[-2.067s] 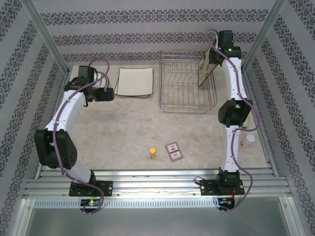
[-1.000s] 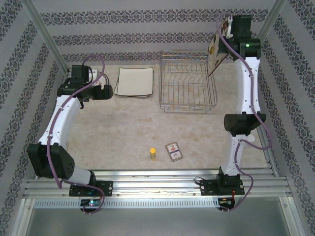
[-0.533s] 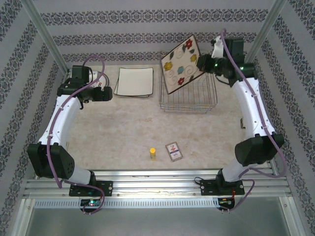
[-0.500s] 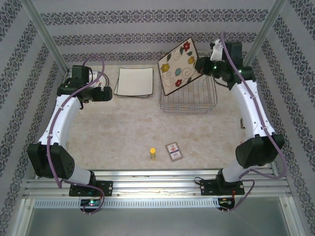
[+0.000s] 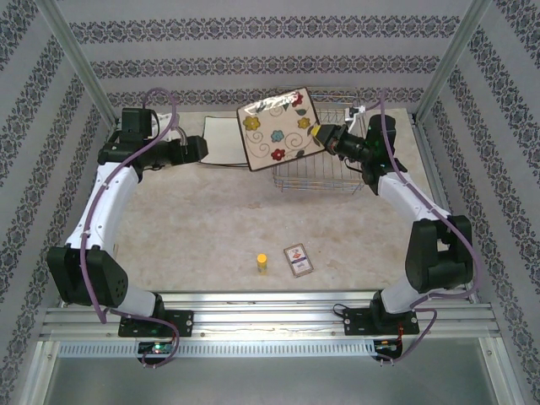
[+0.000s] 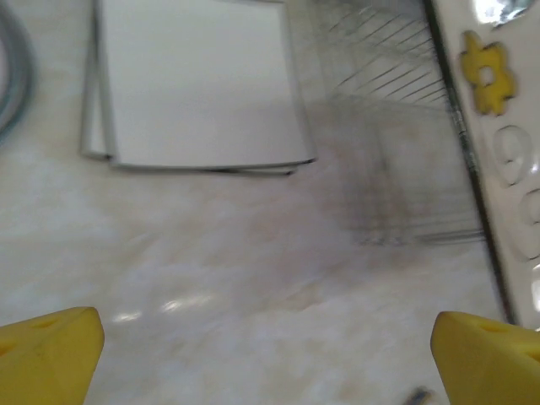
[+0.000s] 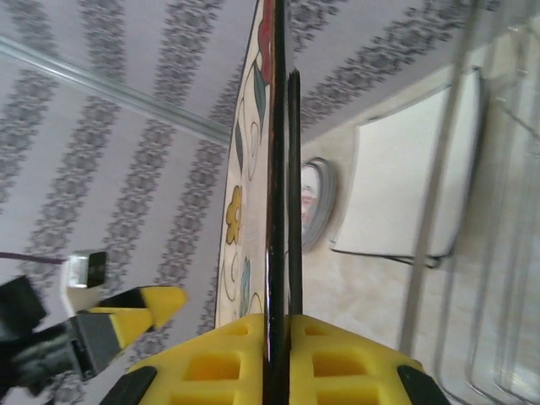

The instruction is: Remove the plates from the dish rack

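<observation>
Over the tabletop [image 5: 219, 219], the flowered plate [image 5: 274, 126], pinched in my right end effector [image 5: 317, 133], has left the dish rack [image 5: 337, 171]; my spread left end effector [image 5: 200, 148] waits nearby.

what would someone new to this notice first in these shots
First, the flowered square plate held in mid-air over the far middle of the table, pinched at its edge between the fingers of the right gripper, by the chrome dish rack. Then the stack of pale square plates lying flat at far left, with the open left gripper hovering next to it.
</observation>
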Motion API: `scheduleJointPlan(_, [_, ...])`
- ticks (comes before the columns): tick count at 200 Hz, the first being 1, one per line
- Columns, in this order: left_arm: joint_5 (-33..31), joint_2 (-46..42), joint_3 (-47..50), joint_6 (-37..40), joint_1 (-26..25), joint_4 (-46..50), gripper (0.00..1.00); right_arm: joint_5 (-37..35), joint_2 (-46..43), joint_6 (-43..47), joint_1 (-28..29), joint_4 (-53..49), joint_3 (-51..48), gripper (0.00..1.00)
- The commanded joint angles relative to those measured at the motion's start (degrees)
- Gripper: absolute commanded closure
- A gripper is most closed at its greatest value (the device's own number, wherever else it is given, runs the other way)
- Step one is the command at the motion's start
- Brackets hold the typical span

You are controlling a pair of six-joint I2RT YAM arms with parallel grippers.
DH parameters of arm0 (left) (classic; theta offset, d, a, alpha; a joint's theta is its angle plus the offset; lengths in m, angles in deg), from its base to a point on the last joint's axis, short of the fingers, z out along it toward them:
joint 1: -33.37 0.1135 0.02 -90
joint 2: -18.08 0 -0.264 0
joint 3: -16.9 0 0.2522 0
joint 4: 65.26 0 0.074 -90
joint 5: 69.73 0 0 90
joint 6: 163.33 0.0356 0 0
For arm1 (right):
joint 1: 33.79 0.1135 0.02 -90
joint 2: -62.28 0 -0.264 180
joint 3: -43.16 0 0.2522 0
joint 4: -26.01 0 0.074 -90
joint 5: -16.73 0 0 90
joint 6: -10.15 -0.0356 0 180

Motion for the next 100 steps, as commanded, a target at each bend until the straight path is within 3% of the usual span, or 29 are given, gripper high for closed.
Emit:
scheduleJointPlan(1, [15.01, -1.48, 6.60, -13.32, -0.47, -18.78, 0.00, 6.71, 0.19, -10.09, 0.88, 27.28, 1.55, 1.00])
scheduleJointPlan(20, [20.08, -1.59, 13.64, -24.71, -0.54, -36.32, 0.01, 7.31, 1.99, -11.31, 1.75, 28.64, 2.73, 1.00])
scheduleJointPlan(38, [21.38, -1.34, 17.06, -30.38, -0.80, -45.76, 0.01, 7.66, 3.55, -11.80, 3.11, 28.51, 4.48, 1.00])
scheduleJointPlan(72, [23.50, -0.29, 19.96, -37.40, -1.09, -57.17, 0.02, 7.63, 6.60, -11.75, 5.69, 26.90, 7.76, 1.00])
scheduleJointPlan(100, [24.02, -0.19, 21.07, -38.06, -1.09, -59.03, 0.02, 7.01, 8.72, -11.80, 7.45, 26.70, 9.12, 1.00])
